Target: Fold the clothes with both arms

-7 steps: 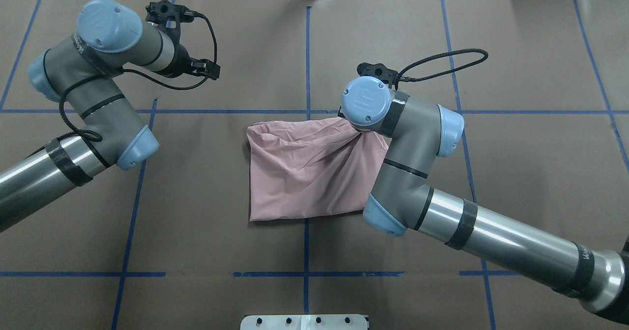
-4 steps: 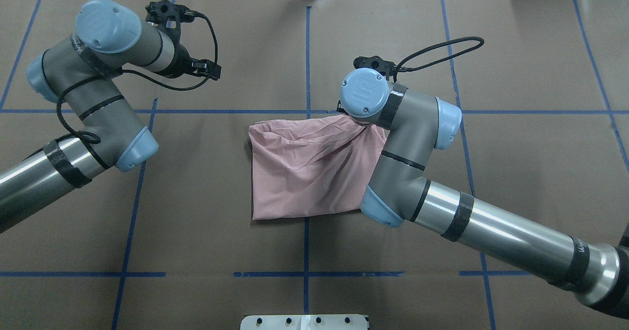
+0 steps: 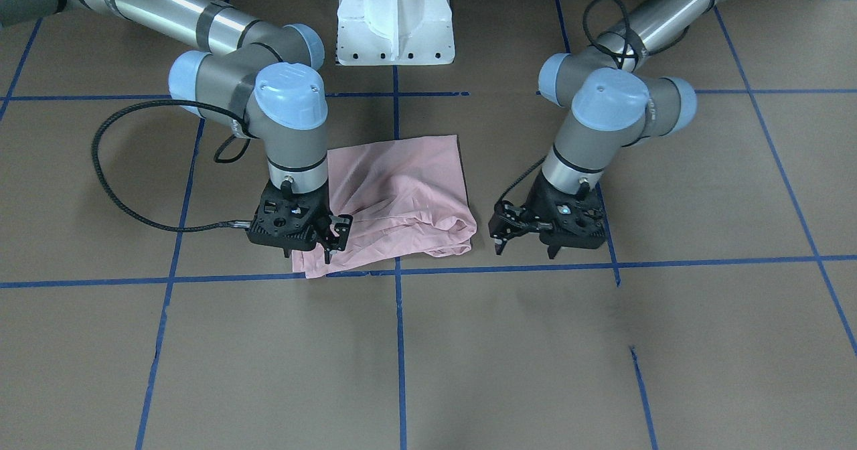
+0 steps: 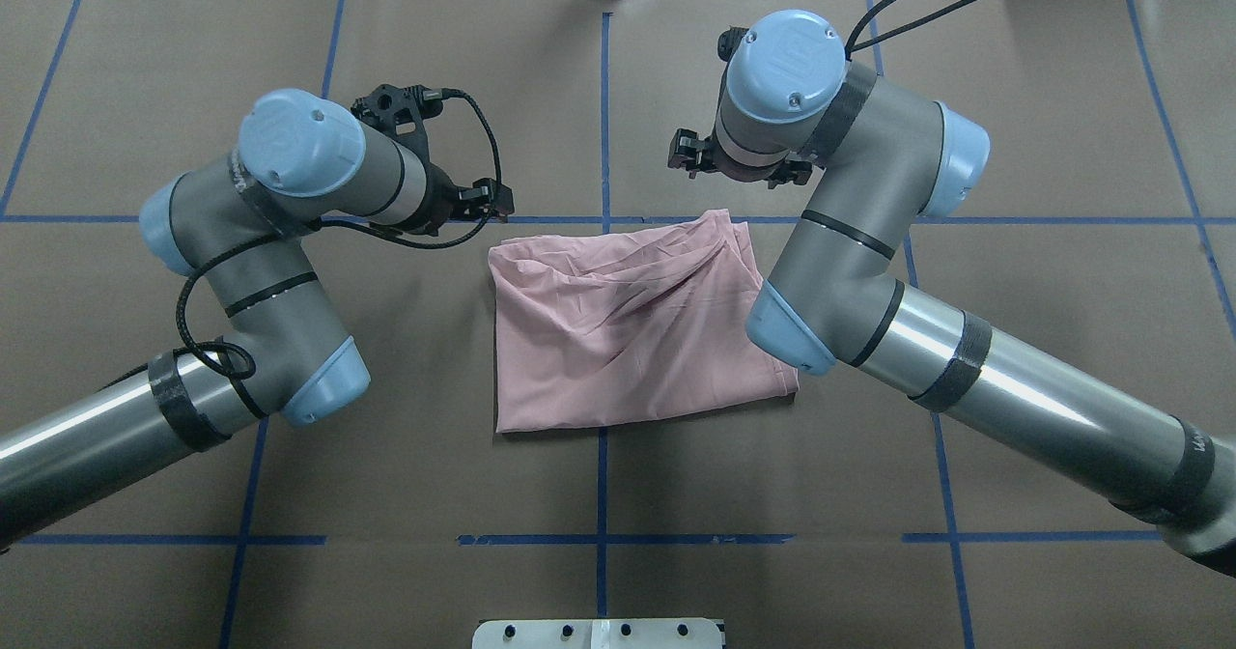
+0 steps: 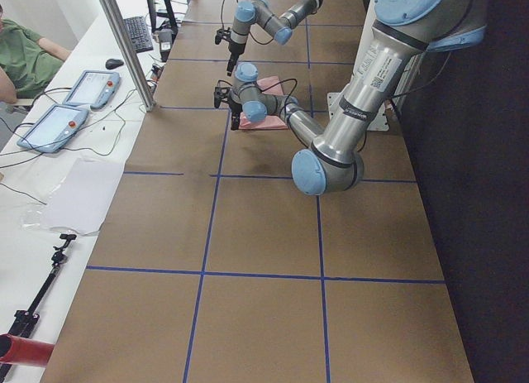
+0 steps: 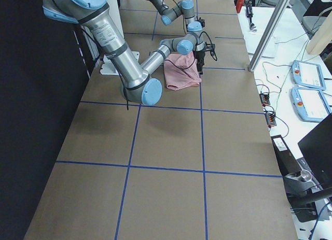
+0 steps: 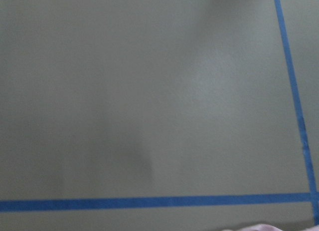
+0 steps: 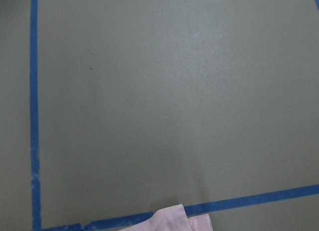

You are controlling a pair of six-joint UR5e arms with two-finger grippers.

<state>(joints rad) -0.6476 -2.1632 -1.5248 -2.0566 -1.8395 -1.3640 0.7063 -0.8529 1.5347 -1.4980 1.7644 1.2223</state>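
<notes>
Right gripper [image 3: 311, 252] has let go of the T-shirt's far right corner and lifted off, jaws spread and empty just above that corner. The left gripper [image 3: 524, 248] has swung in beside the garment's opposite side, jaws likewise apart and holding nothing. The pale pink T-shirt [image 4: 628, 330] lies at the worktop's [image 4: 1062, 98] centre, folded into a rumpled rectangle, plain side up, with creases fanning from that corner.

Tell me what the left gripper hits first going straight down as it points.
Likely the table: the left gripper points down at bare brown paper, just clear of the T-shirt. Depth is unclear.
</notes>
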